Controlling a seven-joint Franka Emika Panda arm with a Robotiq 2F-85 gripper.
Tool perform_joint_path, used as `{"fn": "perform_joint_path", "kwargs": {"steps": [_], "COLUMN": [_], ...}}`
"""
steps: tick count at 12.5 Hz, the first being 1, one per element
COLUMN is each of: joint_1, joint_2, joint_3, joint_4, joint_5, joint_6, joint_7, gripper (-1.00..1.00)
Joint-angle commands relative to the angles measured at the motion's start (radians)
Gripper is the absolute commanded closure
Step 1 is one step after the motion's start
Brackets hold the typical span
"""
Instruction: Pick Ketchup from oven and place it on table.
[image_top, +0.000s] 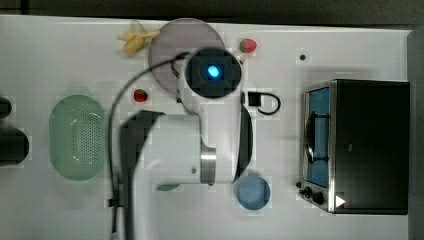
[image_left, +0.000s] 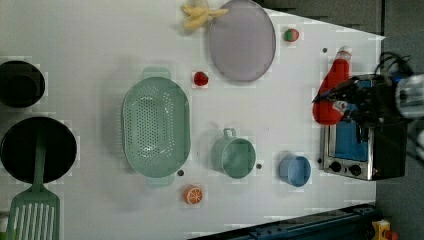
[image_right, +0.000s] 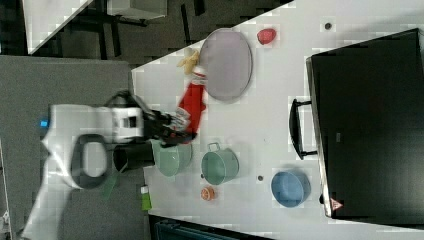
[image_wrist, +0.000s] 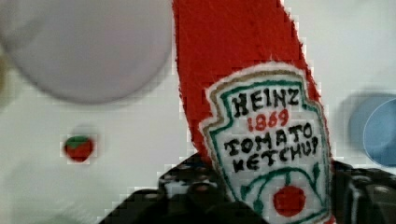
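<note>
— Jaws (image_left: 340, 102) holding anything?
— Yes, clamped on the Ketchup's (image_left: 334, 90) lower body, its white cap pointing away from them.
— Where is it?
— Aloft above the bench (image_left: 100, 50), outside the oven (image_left: 362, 145), near the grey plate (image_right: 226, 64).

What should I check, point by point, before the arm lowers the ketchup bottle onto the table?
1. Grip: the gripper is shut on the Ketchup. Ok.
2. Bottle out of the oven: it hangs over the table, apart from the oven. Ok.
3. Oven door: it looks closed in the right view. Ok.
4. Landing spot: the grey plate, a strawberry and the blue bowl lie near below the bottle; bare white table between them. Cannot tell whether the bottle will clear them.
5. Height above the table: cannot tell.
</note>
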Motion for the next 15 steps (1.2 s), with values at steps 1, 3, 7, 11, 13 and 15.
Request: {"fn": "perform_joint_path", "kwargs": {"steps": [1, 3, 7, 11, 13, 15], "joint_1": [-0.058, -0.058, -0.057, -0.056, -0.056, -0.056], "joint_2": [0.049, 0.105, 0.256, 0.322, 0.301, 0.248], "joint_3": [-0.021, -0.024, -0.013, -0.003, -0.001, -0.001], "joint_4": [-0.088, -0.143, -0.165, -0.166, -0.149, -0.122], "joint_5": [-0.004, -0.004, 0.006, 0.025, 0.025, 0.025], "joint_6": [0.084, 0.201, 0.359, 0.466, 0.463, 0.430], "joint_7": [-0.015, -0.015, -0.015, -0.015, -0.014, -0.003], "gripper": [-0.26, -0.26, -0.26, -0.73, -1.00, -1.00]}}
